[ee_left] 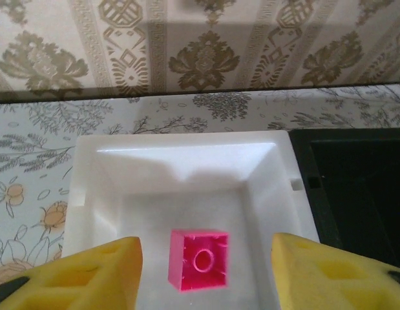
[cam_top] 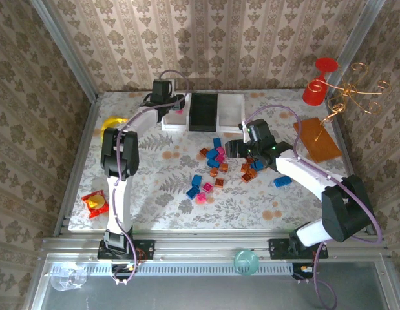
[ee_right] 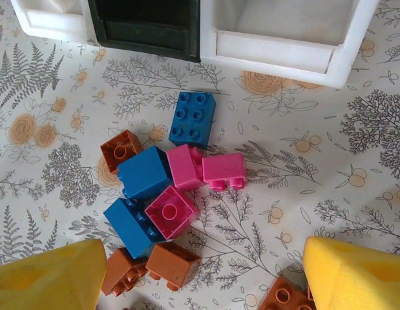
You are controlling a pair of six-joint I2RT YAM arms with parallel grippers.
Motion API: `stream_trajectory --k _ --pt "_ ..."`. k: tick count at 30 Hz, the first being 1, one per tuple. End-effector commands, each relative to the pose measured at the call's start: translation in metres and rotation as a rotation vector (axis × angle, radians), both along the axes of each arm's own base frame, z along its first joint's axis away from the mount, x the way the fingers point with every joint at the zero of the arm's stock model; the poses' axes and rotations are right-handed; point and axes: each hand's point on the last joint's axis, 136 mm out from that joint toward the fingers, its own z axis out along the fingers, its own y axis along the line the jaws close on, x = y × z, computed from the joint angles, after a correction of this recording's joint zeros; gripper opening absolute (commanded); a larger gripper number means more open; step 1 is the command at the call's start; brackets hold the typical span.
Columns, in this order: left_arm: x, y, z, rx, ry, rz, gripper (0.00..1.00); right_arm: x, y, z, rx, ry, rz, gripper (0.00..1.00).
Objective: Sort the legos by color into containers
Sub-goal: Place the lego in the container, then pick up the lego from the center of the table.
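One magenta-pink plastic brick [ee_left: 200, 259], hollow underside up, lies flat on the floor of the leftmost white shallow rectangular tray [ee_left: 180, 145], clear of the tray walls. The left gripper [ee_left: 206, 274] hangs just above that tray. Its yellow fingers [ee_left: 77, 278] stand on either side of the brick with a gap on each side: jaws apart, nothing held.

A black tray [ee_left: 355, 194] of the same shape sits right beside the white one. In the overhead view a second white tray [cam_top: 233, 108] follows beyond the black one. The three stand in a row at the back of the floral-patterned tabletop [cam_top: 154, 200].

A loose heap of small bricks [cam_top: 212, 165] lies mid-tabletop in front of the trays: blue, pink and orange-brown, mixed.
- A blue six-stud brick [ee_right: 192, 118] is nearest the trays, just beside two pink bricks [ee_right: 223, 171].
- An orange-brown brick [ee_right: 120, 150] touches a plain blue brick [ee_right: 145, 172].
- Whether other neighbours touch cannot be told.

The right gripper [ee_right: 200, 284] hovers over the heap with its fingers spread wide, gripping nothing.

A lone blue brick [cam_top: 282, 181] lies apart from the heap, beside the right arm. A flat orange-brown rectangular plate [cam_top: 316, 139] lies near the right edge.
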Motion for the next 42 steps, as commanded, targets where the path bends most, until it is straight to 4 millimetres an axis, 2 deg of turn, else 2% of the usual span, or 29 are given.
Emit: stream_trajectory --k 1,5,8,10,14,18,19,20,22,25,28,31,37,42 --pt "-0.010 -0.002 0.044 -0.034 -0.052 -0.043 0.65 -0.001 -0.002 0.013 -0.018 -0.025 -0.010 0.82" --pt "-0.038 0.002 0.076 -0.086 -0.117 -0.057 0.68 0.001 0.000 0.015 -0.022 -0.040 0.001 0.82" --pt "-0.072 0.001 0.088 -0.149 -0.127 -0.093 0.69 0.003 0.003 0.014 -0.026 -0.062 0.024 0.83" --pt "-0.102 -0.001 0.089 -0.188 -0.110 -0.125 0.69 0.004 0.005 0.012 -0.027 -0.085 0.046 0.83" --pt "-0.168 -0.005 0.066 -0.172 -0.048 -0.182 0.69 -0.001 0.008 0.009 -0.010 -0.126 0.083 0.85" --pt "-0.232 0.001 0.031 -0.110 0.050 -0.215 0.70 -0.004 0.007 0.001 0.004 -0.160 0.082 0.87" --pt "-0.248 0.001 0.024 -0.093 0.074 -0.225 0.71 -0.004 0.006 0.013 0.017 -0.195 0.077 0.88" --pt "-0.261 0.002 0.015 -0.077 0.098 -0.233 0.71 -0.005 0.005 0.013 0.019 -0.200 0.073 0.88" --pt "-0.295 -0.010 0.001 -0.047 0.140 -0.302 0.73 -0.004 0.001 0.014 0.011 -0.217 0.054 0.88" --pt "-0.332 -0.020 -0.015 -0.020 0.190 -0.376 0.74 -0.005 -0.005 0.016 -0.001 -0.231 0.025 0.88" --pt "-0.355 -0.031 -0.023 -0.009 0.227 -0.430 0.74 -0.007 -0.009 0.016 -0.003 -0.239 0.008 0.89" --pt "-0.367 -0.047 -0.031 0.001 0.269 -0.468 0.74 -0.006 -0.011 0.014 -0.005 -0.241 -0.001 0.89" --pt "-0.365 -0.066 -0.060 0.097 0.348 -0.464 0.73 -0.010 -0.009 0.010 0.008 -0.213 0.005 0.89" --pt "-0.358 -0.072 -0.079 0.135 0.380 -0.456 0.66 -0.014 -0.014 0.008 -0.006 -0.217 -0.004 0.90"
